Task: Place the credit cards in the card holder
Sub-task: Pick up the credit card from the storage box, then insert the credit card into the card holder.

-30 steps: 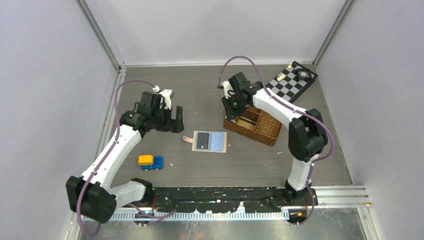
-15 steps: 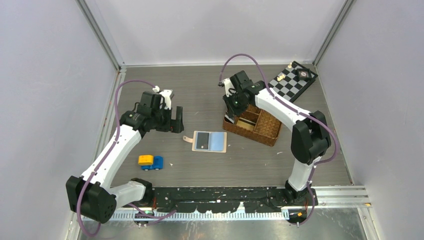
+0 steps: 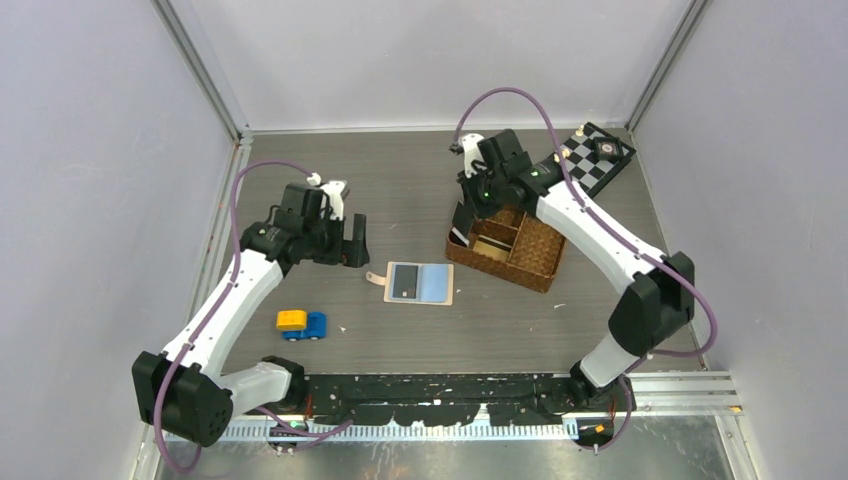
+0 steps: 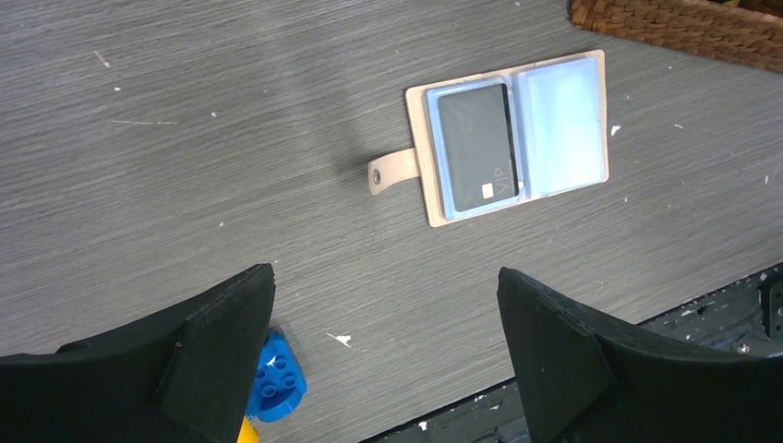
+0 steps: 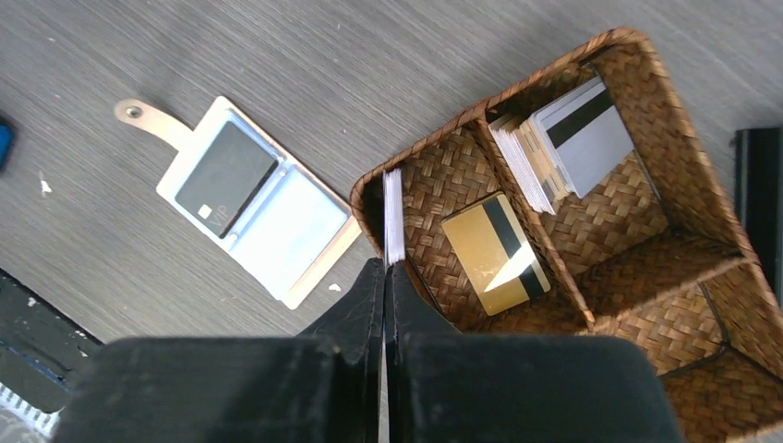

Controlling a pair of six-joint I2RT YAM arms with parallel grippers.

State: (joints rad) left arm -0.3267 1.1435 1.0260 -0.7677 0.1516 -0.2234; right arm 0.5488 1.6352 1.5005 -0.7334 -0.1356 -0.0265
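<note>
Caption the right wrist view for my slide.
Right gripper shut at an edge-on, white-edged card, unclear whether it grips it; basket with gold card and grey card inside it; the open card holder holds a black card.

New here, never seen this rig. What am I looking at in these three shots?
Two robot arms bolted to a table, each with a two-finger gripper. One shot is from a fixed overhead camera; the other two from cameras on each wrist, looking past the fingers. On the table: an open card holder with a black card in one pocket, a woven basket holding a gold card and grey cards, a toy truck, a chessboard. The left gripper is open, empty. The right gripper is shut at a white-edged card; whether it grips it is unclear.
</note>
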